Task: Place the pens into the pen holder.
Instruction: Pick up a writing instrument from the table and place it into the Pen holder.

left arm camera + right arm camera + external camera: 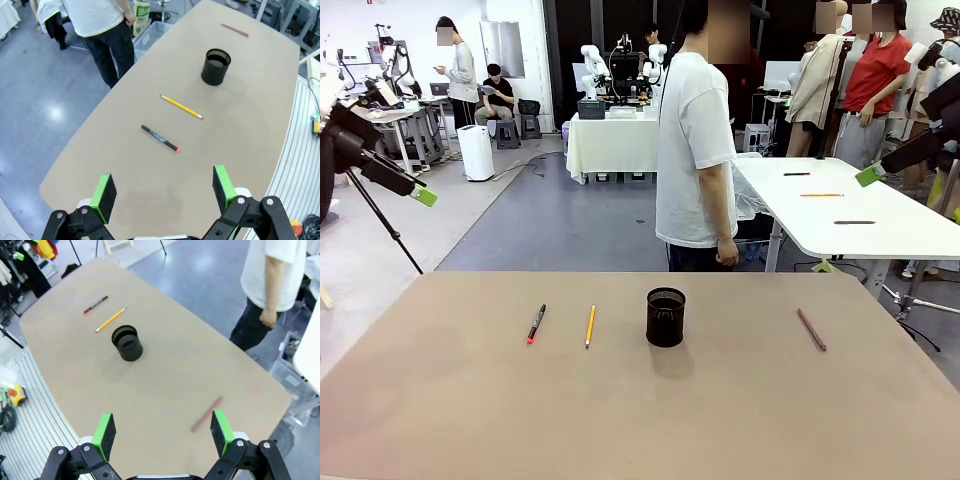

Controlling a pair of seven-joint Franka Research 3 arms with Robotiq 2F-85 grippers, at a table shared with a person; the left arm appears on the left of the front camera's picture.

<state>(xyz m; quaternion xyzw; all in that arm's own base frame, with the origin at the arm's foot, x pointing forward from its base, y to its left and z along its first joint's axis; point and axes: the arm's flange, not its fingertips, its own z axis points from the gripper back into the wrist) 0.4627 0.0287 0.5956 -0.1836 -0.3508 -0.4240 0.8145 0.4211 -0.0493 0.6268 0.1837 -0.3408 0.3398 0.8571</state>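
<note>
I see left gripper [162, 184] fingers spread wide | right gripper [162, 425] spread too | pen holder [665, 317] upright mid-table [470, 420] | black pen [536, 323], yellow pencil [590, 326] lie left of it | reddish pen [811, 329] well right

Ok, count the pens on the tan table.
3: black pen farthest left, yellow pencil between it and the pen holder, reddish-brown pen right of the holder, whose inside may hide more.
</note>
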